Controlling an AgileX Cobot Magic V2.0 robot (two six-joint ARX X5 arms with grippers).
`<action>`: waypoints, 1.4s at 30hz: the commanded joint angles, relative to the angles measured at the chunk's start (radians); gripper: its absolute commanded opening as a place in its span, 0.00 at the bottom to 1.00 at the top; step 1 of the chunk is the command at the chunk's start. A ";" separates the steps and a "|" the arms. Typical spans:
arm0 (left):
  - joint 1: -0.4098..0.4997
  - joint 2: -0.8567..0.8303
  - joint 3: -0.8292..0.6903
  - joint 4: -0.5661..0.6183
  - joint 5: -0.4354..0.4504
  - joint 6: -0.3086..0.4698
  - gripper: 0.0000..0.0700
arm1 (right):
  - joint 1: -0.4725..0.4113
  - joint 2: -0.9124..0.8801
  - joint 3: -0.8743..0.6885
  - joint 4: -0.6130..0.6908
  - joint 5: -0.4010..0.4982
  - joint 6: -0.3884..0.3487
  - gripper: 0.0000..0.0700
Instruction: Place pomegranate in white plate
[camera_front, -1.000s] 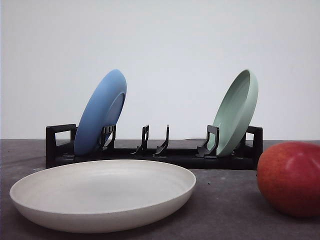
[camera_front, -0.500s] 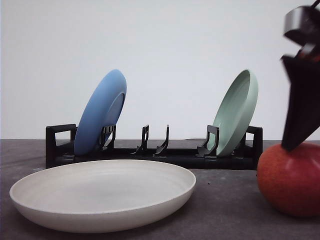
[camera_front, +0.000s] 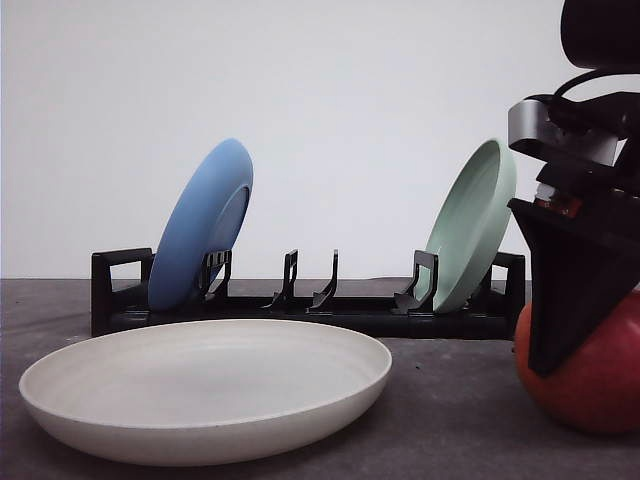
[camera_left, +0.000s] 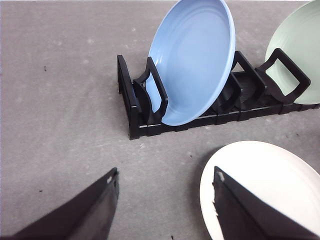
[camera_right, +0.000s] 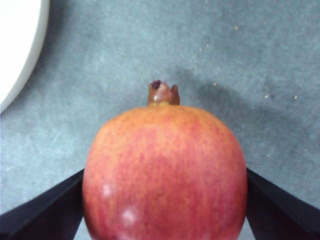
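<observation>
**Right gripper down around the fruit, not yet closed**

Landmark: the white plate, flat on the grey table.

- Dish rack stands behind the plate, with a narrow gap between them. A blue plate leans at one end, a green plate at the other.
- Pomegranate sits on the table to the right of the white plate, clear of its rim.
- Right gripper has a finger on either side of the fruit. Wrist view shows them flanking its widest part; whether the fingers are pressing it I cannot tell.
- Left gripper hangs spread wide and empty above the plate's left edge.

Risks: the skin looks smooth and the fruit round, so an off-centre squeeze could squirt it out and send it rolling. A low carry could clip the plate's raised rim; a high release might let it roll across the shallow dish.
</observation>
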 joint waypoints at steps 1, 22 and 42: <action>0.001 0.004 0.003 0.004 -0.003 0.008 0.50 | 0.009 0.009 0.022 -0.002 0.001 0.020 0.73; 0.001 0.004 0.003 0.000 -0.003 0.007 0.50 | 0.314 0.318 0.466 -0.161 0.002 -0.038 0.72; 0.001 0.004 0.003 0.000 -0.003 0.007 0.50 | 0.385 0.634 0.608 0.030 0.001 -0.035 0.72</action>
